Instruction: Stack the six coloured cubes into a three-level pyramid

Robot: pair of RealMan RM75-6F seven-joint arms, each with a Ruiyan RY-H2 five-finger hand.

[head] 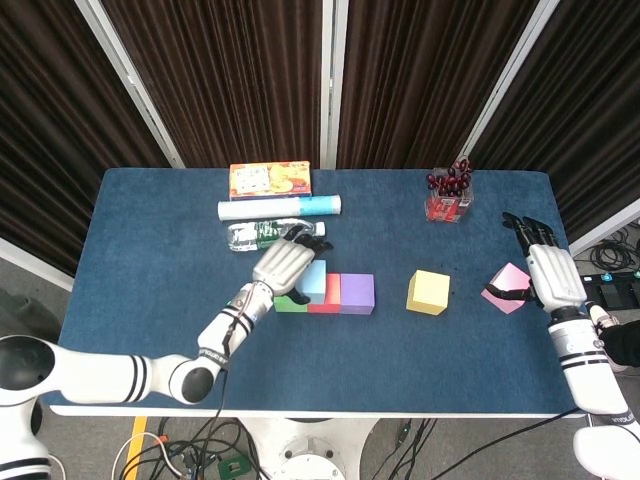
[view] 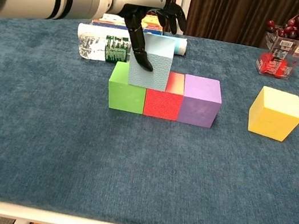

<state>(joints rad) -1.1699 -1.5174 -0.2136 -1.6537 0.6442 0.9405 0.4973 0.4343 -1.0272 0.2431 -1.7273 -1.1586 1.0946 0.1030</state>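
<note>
- My left hand (view: pixel 152 28) sits over the light blue cube (view: pixel 151 61); thumb lies across the cube's near face, the other fingers stand open, clear above and beyond it. It's not gripping. From the head cam the hand covers a small part of that cube and part of the green one.
- Light blue cube sits on top of the row, straddling the green cube (view: pixel 126 88) and red cube (view: pixel 162 101), and hides the seam between them.
- Bottom row, left to right: green, red, purple cube (view: pixel 200 101), all touching.
- Yellow cube (view: pixel 275 113) stands alone, right of the row, well apart from it.
- Pink cube (head: pixel 506 287) is at the far right; chest cam shows only a sliver at the frame edge.
- My right hand (head: pixel 548 272) is at the pink cube, thumb over it, other fingers extended and spread. It's not pinched; can't tell if it's touched.
- Cube count: 6, one per colour. 3 in the row, 1 on top, 2 loose.
- Far side of the blue table (view: pixel 73 151): 1 snack box (head: pixel 270 180), 1 paper roll (head: pixel 280 207), 1 bottle (head: pixel 258 235) partly behind my left hand, 1 clear tub of grapes (head: pixel 448 195).
</note>
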